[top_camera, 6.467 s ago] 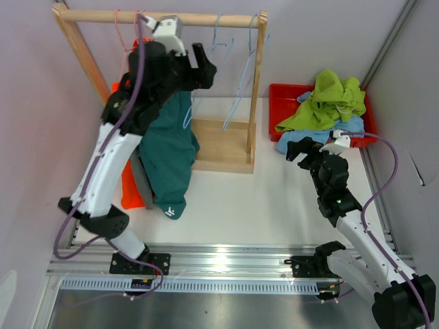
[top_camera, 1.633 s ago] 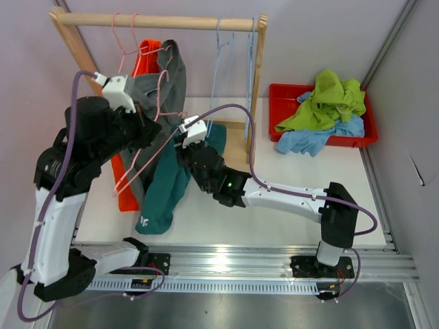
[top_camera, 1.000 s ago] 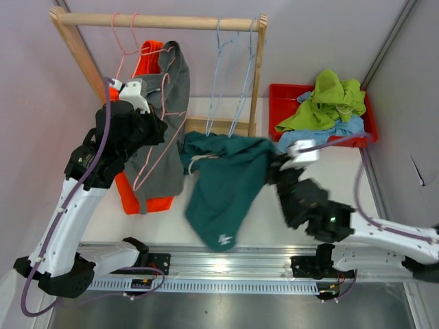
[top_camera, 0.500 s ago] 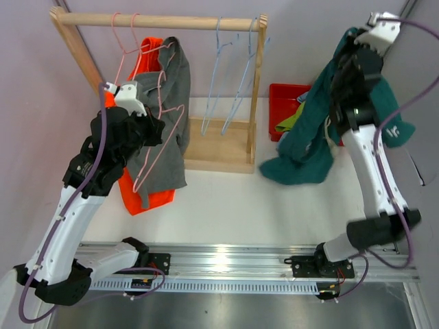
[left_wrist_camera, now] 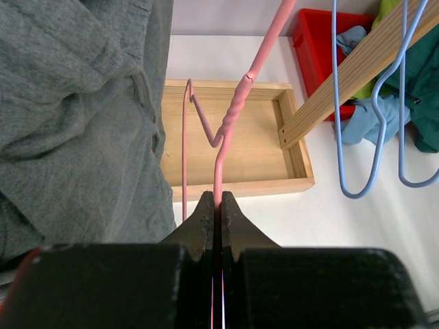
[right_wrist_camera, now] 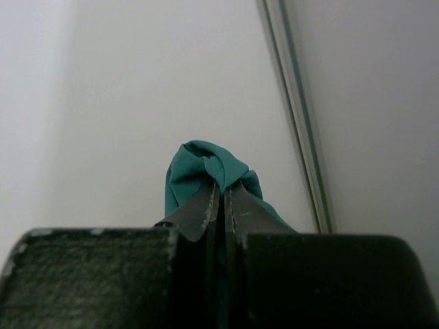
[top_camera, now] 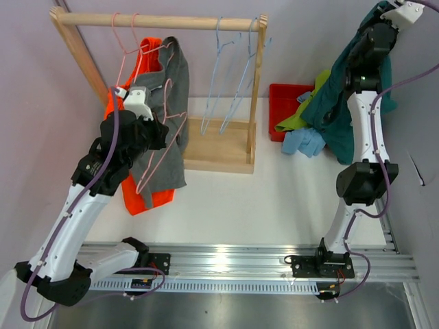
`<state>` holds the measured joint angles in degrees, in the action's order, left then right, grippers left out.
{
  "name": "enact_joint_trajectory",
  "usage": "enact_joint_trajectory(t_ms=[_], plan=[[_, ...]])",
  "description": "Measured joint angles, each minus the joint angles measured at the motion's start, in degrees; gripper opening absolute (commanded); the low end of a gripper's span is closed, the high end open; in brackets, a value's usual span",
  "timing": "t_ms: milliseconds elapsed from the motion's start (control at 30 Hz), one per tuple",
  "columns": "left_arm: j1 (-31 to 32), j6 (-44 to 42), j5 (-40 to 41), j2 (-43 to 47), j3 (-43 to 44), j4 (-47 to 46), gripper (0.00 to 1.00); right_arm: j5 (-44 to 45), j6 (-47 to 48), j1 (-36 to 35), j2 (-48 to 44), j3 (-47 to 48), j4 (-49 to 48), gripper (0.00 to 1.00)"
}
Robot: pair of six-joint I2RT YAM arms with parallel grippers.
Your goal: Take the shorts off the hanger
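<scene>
My right gripper (top_camera: 376,24) is shut on a bunched fold of the teal shorts (top_camera: 337,103), raised high at the top right. The shorts hang down in front of the red tray (top_camera: 281,92). The right wrist view shows the teal shorts (right_wrist_camera: 206,161) pinched in my right gripper (right_wrist_camera: 221,188). My left gripper (left_wrist_camera: 218,200) is shut on the wire of a bare pink hanger (left_wrist_camera: 233,116), beside the grey shorts (left_wrist_camera: 75,103). On the rail hang the grey shorts (top_camera: 175,89) and the orange shorts (top_camera: 145,58).
The wooden rack (top_camera: 158,22) has a box base (top_camera: 216,147) and two empty blue hangers (top_camera: 226,75). Lime green shorts (top_camera: 295,118) and light blue shorts (top_camera: 305,142) lie in and over the red tray. A metal rail (top_camera: 219,264) runs along the near edge.
My right arm has swung the teal shorts from the rack up to the far right, above the red tray. The left arm has taken hold of the pink hanger, moving lower.
</scene>
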<state>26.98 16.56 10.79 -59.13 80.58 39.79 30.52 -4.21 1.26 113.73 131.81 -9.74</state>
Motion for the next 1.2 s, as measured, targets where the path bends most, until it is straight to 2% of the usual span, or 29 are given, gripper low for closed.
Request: enact_joint_trajectory(t_ms=[67, 100, 133, 233, 300, 333, 367, 567, 800, 933, 1133, 1200], plan=[[0.00, 0.07, -0.07, -0.02, -0.24, -0.31, 0.00, -0.50, -2.29, 1.11, -1.51, -6.82, -2.99, 0.00], [0.00, 0.11, -0.17, -0.13, -0.24, -0.48, 0.00, -1.18, -3.96, 1.49, -3.58, -13.44, -5.60, 0.00], [0.00, 0.17, -0.26, -0.31, -0.22, -0.79, 0.00, -1.95, -5.60, 1.60, -5.51, -20.11, -7.13, 0.05], [0.00, 0.37, -0.46, -1.68, 0.79, -1.07, 0.00, -7.08, -11.96, 1.57, -8.26, -36.06, -9.01, 0.65], [0.00, 0.33, -0.42, -3.52, 2.91, -0.44, 0.00, -12.81, -15.43, 1.86, -7.41, -41.16, -6.29, 0.77], [0.00, 0.26, -0.44, -4.76, 4.55, -0.22, 0.00, -15.67, -17.44, 1.95, -6.75, -43.34, -4.85, 0.92], [0.00, 0.09, -0.42, -6.12, 6.43, 0.07, 0.00, -18.08, -19.58, 2.05, -6.25, -45.29, -3.78, 0.99], [0.00, -0.20, -0.42, -13.73, 19.82, 1.62, 0.00, -25.31, -25.83, 1.62, -9.33, -57.16, -1.22, 0.99], [0.13, -0.11, -1.70, -23.82, 39.19, 4.17, 0.00, -26.64, -26.56, -3.67, -33.22, -74.25, -1.31, 1.00], [1.31, -0.09, -2.73, -28.83, 45.81, 3.37, 0.00, -27.80, -25.79, -7.08, -45.81, -80.59, -2.60, 0.99], [2.54, 0.09, -4.59, -39.12, 54.64, 1.62, 0.00, -27.78, -25.68, -10.82, -55.67, -91.10, -1.68, 0.99], [2.54, 0.48, -5.05, -42.16, 56.28, 1.38, 0.04, -27.78, -25.68, -12.11, -56.89, -93.26, -0.33, 1.00]])
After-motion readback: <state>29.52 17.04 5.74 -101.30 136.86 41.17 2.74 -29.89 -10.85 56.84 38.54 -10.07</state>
